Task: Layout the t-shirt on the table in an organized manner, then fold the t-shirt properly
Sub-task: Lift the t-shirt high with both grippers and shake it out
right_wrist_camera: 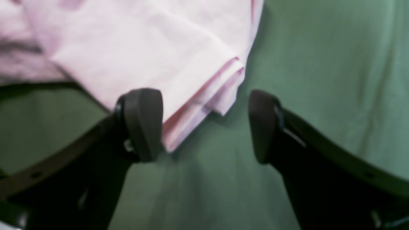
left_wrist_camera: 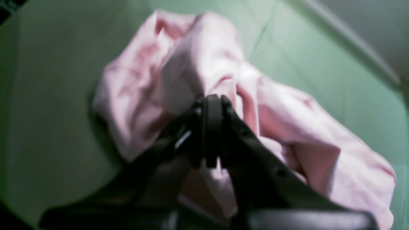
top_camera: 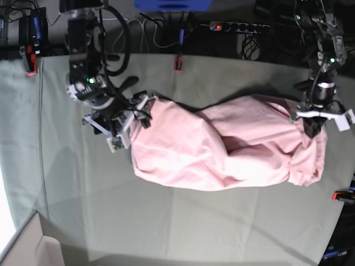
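Two tools: left tool (left_wrist_camera: 212, 105) pinches t-shirt (top_camera: 222, 147); right tool (right_wrist_camera: 206, 124) spread astride its folded corner.

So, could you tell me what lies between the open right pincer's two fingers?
A folded corner of the t-shirt pokes between the right pincer's fingers, over the table, in the right wrist view.

The t-shirt (top_camera: 222, 147) lies bunched across the middle of the table (top_camera: 183, 227), filling the span from nine to three o'clock. From five to seven o'clock of it the cloth is bare and wide. Toward twelve a narrower bare strip runs to the far edge, where a red clamp (top_camera: 178, 63) stands. The right gripper (right_wrist_camera: 204, 126) straddles a folded corner, fingers parted, bare cloth to one side. The left gripper (left_wrist_camera: 212, 105) seems pinched on a raised fold, though blur hides it, with cloth crowding around it.
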`<state>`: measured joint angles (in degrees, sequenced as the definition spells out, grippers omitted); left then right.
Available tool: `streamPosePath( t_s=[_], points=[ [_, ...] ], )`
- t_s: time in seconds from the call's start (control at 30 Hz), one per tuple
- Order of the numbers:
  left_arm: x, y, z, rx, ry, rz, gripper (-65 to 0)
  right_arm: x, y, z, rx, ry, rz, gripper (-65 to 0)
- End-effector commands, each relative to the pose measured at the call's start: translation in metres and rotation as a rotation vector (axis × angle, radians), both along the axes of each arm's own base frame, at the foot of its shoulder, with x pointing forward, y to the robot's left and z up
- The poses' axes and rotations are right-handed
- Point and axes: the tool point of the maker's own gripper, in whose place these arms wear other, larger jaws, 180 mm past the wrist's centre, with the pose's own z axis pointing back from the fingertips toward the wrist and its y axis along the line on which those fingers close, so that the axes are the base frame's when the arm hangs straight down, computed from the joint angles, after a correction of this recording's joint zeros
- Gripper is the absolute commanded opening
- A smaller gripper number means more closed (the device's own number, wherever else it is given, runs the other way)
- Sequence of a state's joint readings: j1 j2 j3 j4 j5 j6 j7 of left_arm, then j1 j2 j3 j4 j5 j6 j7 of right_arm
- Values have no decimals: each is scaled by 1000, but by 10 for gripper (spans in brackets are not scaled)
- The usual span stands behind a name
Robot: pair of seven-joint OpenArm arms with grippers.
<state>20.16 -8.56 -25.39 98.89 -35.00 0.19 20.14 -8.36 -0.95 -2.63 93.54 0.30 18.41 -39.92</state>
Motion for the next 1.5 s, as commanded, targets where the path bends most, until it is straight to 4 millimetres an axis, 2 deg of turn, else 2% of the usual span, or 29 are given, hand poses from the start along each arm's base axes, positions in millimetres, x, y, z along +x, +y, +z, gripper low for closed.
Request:
streamPosePath(
  t_s=[0.0, 0.2, 0.33, 0.4, 0.47, 0.63, 0.73, 0.8, 0.87, 1.0, 1.1, 1.23, 1.47],
  points=[
    [-1, 11, 15, 34, -47, 21, -650, 11, 2, 7, 11, -34, 3, -224],
    [-17, 17, 9, 43, -19, 39, -650, 12, 5, -9, 18, 12, 6, -224],
    [-16, 16, 7, 39, -16, 37, -650, 15, 6, -20, 20, 43, 7, -227],
    [-15, 16, 6, 37, -16, 37, -650, 14, 7, -27, 21, 66, 8, -255],
    [-5, 15, 13, 34, -42, 35, -650, 17, 8, -32, 24, 79, 8, -319],
    [21, 14, 34, 31, -118, 34, -650, 23, 27, -28, 123, 85, 3, -540],
    [36, 14, 47, 30, -162, 33, -650, 20, 42, -24, 173, 79, 84, -647],
    [46, 12, 54, 22, -185, 28, -650, 19, 49, -16, 181, 55, 154, -650],
    [61, -1, 61, 11, -189, -18, -650, 25, 50, 0, 178, 1, 189, -650],
    [94, -21, 86, -6, -240, -80, -650, 46, 24, 43, 135, -138, 158, -650],
    [122, -41, 115, -14, -307, -139, -650, 69, -10, 87, 73, -274, 115, -650],
    [162, -65, 152, -39, -367, -208, -650, 99, -36, 135, 6, -405, 97, -650],
    [225, -86, 212, -56, -453, -270, -649, 151, -61, 212, -81, -585, 96, -650]
  ],
)
